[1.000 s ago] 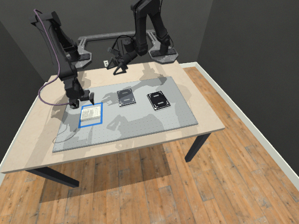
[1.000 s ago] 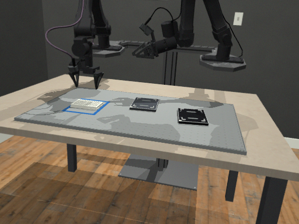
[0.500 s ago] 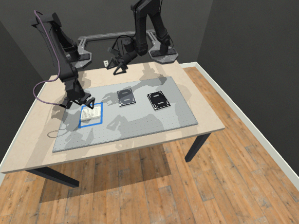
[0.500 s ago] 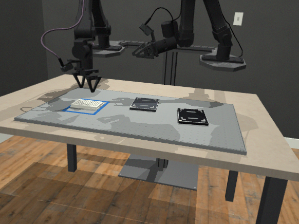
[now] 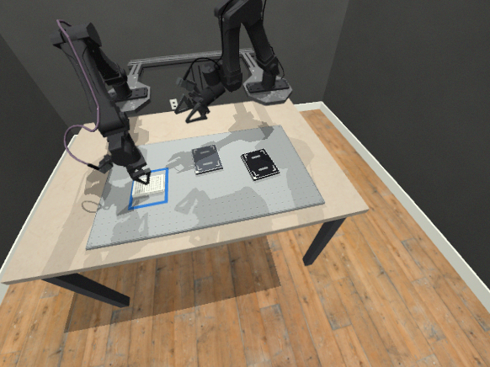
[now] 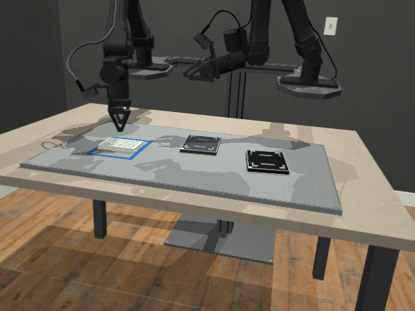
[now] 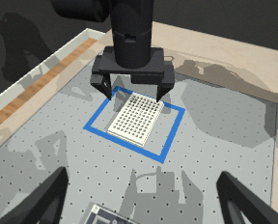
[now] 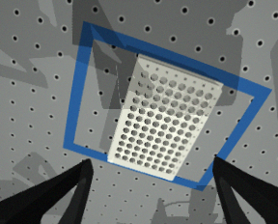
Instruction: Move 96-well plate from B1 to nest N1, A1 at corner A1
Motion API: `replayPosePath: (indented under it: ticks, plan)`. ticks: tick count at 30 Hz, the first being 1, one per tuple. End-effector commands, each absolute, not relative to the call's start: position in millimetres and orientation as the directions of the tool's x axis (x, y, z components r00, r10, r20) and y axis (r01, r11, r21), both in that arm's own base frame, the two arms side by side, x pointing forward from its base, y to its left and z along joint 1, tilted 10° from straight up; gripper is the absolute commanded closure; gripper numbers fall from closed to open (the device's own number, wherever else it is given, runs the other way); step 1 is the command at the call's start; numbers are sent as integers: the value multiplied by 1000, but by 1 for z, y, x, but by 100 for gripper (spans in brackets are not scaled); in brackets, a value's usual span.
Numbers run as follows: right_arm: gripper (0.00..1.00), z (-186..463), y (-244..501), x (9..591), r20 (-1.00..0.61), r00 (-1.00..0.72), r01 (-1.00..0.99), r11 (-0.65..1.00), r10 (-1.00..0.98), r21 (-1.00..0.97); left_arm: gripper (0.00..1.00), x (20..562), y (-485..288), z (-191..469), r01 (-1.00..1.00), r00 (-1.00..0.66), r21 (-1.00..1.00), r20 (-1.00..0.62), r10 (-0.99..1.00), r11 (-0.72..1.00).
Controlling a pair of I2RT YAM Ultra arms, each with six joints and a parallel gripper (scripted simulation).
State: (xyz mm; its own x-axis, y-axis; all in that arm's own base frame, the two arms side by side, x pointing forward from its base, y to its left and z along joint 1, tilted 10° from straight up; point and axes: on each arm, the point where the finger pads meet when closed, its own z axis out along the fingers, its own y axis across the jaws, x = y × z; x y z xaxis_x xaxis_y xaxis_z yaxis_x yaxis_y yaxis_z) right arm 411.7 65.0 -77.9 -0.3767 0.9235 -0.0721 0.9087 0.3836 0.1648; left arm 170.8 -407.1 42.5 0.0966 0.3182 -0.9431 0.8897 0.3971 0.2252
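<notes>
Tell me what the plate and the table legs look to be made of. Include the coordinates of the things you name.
The plate (image 5: 149, 184) (image 6: 122, 145) (image 7: 135, 119) (image 8: 164, 121) looks like matte plastic: evenly off-white, with crisp molded wells. The table legs (image 5: 323, 241) (image 6: 377, 278) seem painted metal, judging by their smooth, grainless dark faces; painted wood remains possible.

The plate (image 5: 153, 185) (image 6: 123, 145) (image 7: 135, 120) (image 8: 164, 121) was partly hidden by the right claw (image 5: 142, 180) (image 6: 120, 130) (image 7: 133, 98) (image 8: 151, 164) from the top, its wells blurred in the exterior view, the nearer holder (image 5: 207, 159) (image 6: 200, 145) (image 7: 105, 218) cropped below the left wrist view.
</notes>
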Motion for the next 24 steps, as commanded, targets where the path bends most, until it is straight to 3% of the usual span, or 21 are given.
replayPosePath:
  ticks: [1, 8, 24]
  plan:
    - [0, -86, 62, 407, -47, -198, 965, 204, 979, 166, 0, 169, -405, 47, 894, 92, 212, -949, 302, 395]
    - [0, -90, 63, 407, -13, -4, 985, 6, 1000, 170, 0, 169, -405, 47, 894, 92, 212, -949, 302, 395]
    - [0, -92, 62, 406, -14, -6, 986, 9, 1000, 168, 0, 169, -405, 47, 894, 92, 212, -949, 302, 395]
